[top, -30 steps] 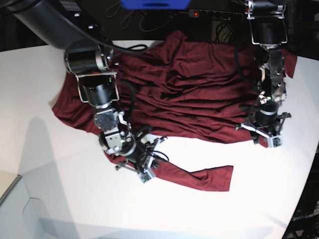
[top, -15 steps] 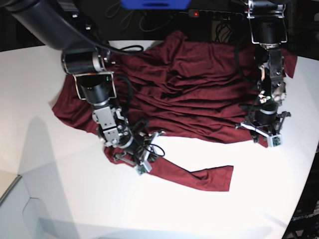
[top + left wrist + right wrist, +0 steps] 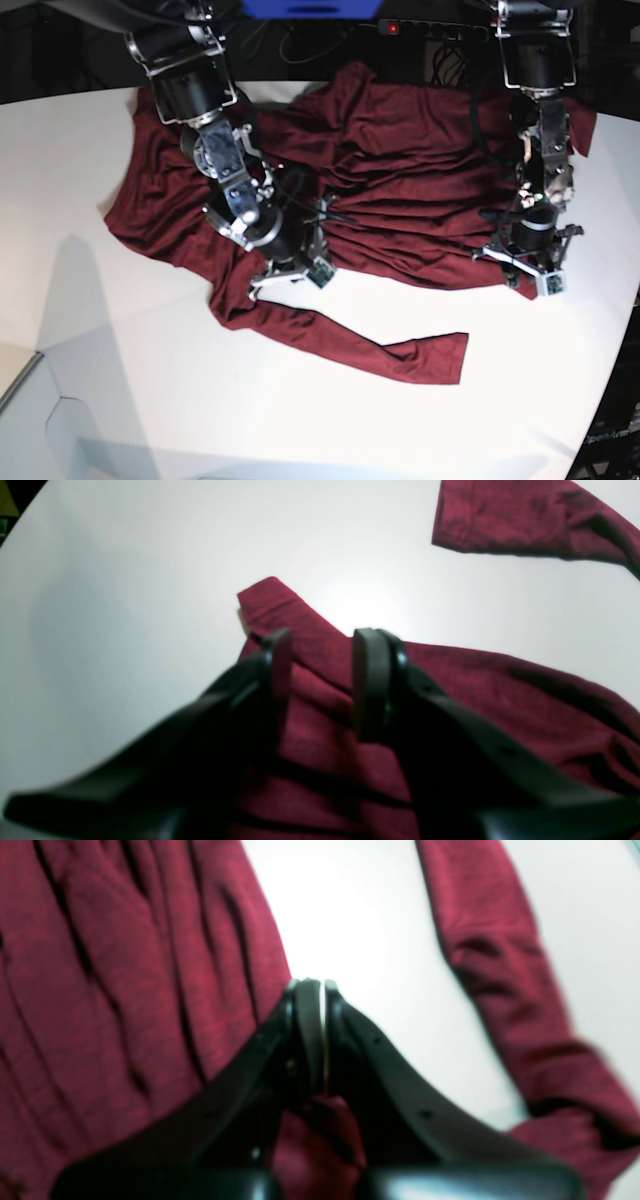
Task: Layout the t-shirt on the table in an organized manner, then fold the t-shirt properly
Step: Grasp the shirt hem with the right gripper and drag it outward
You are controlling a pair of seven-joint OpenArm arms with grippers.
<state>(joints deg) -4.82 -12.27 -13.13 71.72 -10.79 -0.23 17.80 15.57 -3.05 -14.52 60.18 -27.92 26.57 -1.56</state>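
One dark maroon knit t-shirt sprawls wrinkled across the far side of the white curved-edge table, one long sleeve trailing toward the near edge. Two black grippers: left gripper parted over a hem corner, right gripper pressed together, maroon cloth bunched at its base.

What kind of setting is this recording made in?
Probably a robotics lab bench: a plain white table carrying only a maroon t-shirt, two robot arms mounted over it, and a power strip with cables behind.
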